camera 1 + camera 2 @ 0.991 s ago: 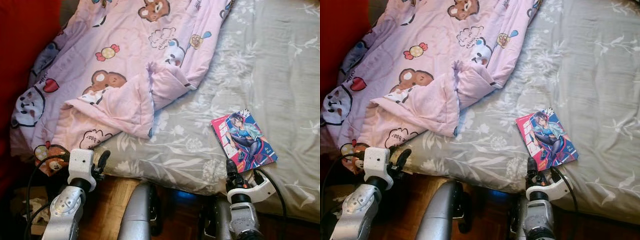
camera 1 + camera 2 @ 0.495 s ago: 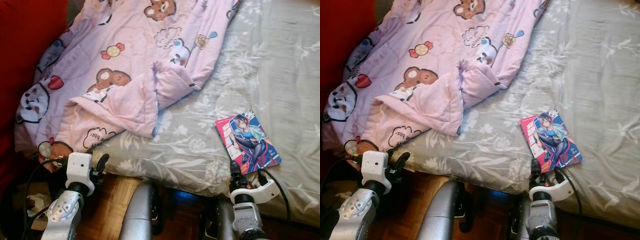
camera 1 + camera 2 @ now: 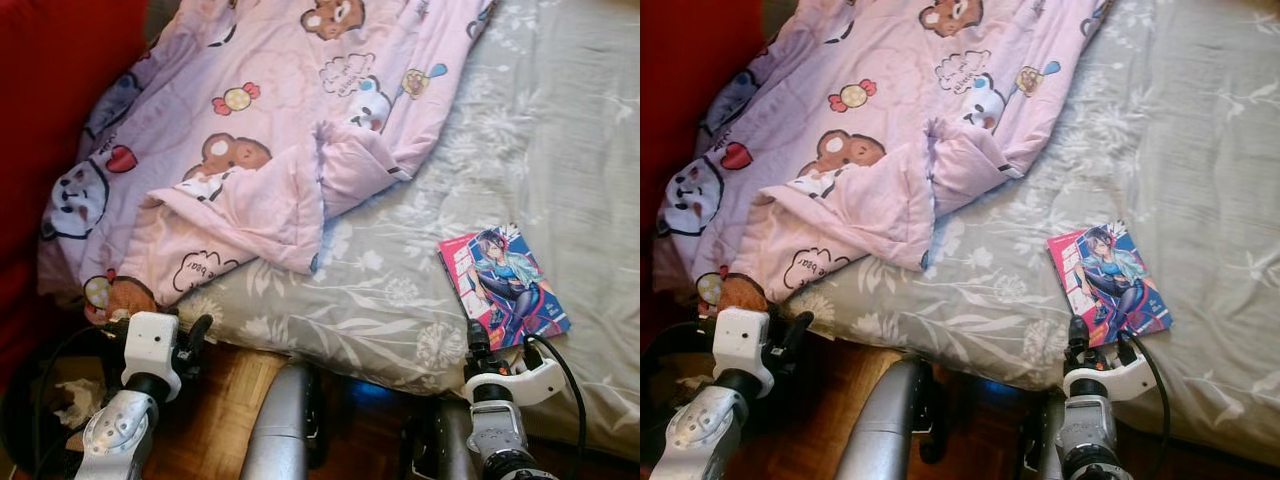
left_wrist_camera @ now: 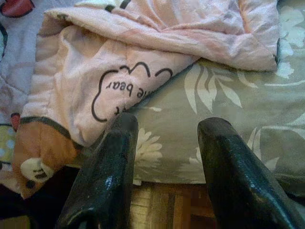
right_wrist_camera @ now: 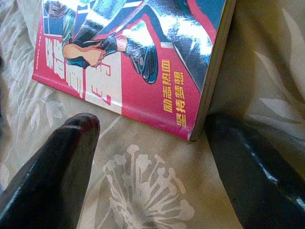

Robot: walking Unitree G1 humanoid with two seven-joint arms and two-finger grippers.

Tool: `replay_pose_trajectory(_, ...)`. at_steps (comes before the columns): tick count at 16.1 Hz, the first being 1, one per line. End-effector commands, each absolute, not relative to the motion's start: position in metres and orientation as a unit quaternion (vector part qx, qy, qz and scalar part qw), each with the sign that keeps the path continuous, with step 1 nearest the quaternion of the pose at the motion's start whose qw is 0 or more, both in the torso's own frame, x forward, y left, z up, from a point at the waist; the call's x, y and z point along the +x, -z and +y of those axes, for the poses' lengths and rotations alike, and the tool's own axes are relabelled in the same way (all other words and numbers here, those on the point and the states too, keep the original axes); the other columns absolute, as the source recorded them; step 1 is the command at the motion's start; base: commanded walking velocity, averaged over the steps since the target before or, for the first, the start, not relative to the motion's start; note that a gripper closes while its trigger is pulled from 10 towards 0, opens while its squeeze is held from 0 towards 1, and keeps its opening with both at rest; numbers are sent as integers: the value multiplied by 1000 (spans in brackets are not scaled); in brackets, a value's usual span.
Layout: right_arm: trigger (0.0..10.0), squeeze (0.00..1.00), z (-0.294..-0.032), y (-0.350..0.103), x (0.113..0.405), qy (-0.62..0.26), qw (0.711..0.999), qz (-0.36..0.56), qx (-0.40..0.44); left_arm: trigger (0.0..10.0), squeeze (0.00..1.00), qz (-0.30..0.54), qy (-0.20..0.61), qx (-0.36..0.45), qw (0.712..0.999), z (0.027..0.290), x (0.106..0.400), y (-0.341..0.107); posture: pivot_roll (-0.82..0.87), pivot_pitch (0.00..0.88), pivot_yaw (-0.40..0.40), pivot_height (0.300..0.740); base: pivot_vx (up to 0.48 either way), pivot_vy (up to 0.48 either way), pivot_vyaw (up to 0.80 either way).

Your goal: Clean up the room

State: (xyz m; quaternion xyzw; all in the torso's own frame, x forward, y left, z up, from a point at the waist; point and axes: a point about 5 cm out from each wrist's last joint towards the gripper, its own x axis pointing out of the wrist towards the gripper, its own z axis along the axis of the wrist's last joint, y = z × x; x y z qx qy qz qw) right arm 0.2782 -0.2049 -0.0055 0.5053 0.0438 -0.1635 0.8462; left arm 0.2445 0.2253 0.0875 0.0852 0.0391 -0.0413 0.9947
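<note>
Head view: a manga book (image 3: 503,286) lies on the grey floral bedsheet (image 3: 560,130), right of the pink cartoon quilt (image 3: 260,140). Left wrist view: the left gripper (image 4: 164,138), open and empty, faces the quilt's hem. Right wrist view: the right gripper (image 5: 147,138), open and empty, straddles the book's corner.

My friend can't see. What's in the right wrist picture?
A shiny comic book with a pink cover lies flat on a grey flowery bedsheet. The right gripper has its jaws open, its two black fingers just short of the book's near corner.

Wood floor (image 3: 225,385) below; red wall (image 3: 50,110) left.
</note>
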Motion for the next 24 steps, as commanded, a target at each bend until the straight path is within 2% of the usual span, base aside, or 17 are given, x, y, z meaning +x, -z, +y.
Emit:
replay_pose_trajectory(1, 10000, 0, -200, 20, 264, 182, 834, 71, 516, 10000, 0, 59, 35, 91, 994, 232, 234, -82, 339, 476, 182, 645, 0, 0, 0)
replay_pose_trajectory(12, 10000, 0, -197, 21, 264, 185, 827, 72, 526, 10000, 0, 66, 38, 102, 992, 232, 219, -93, 390, 537, 204, 645, 0, 0, 0)
replay_pose_trajectory(16, 10000, 0, -204, 36, 244, 224, 816, 90, 525, 10000, 0, 69, 40, 100, 992, 229, 219, -93, 381, 540, 199, 645, 0, 0, 0)
replay_pose_trajectory(20, 10000, 0, -204, 34, 246, 224, 813, 83, 531, 10000, 0, 69, 40, 101, 992, 228, 218, -93, 388, 535, 197, 645, 0, 0, 0)
replay_pose_trajectory(21, 9569, 0, -204, 30, 252, 222, 811, 76, 537, 10000, 0, 69, 39, 102, 992, 228, 217, -94, 394, 535, 200, 645, 0, 0, 0)
replay_pose_trajectory(22, 0, 0, -203, 27, 257, 218, 811, 75, 537, 10000, 0, 69, 40, 104, 991, 228, 215, -94, 402, 536, 202, 645, 0, 0, 0)
replay_pose_trajectory(24, 0, 0, -202, 24, 261, 215, 810, 68, 541, 10000, 0, 71, 38, 106, 991, 230, 213, -94, 404, 541, 203, 645, 0, 0, 0)
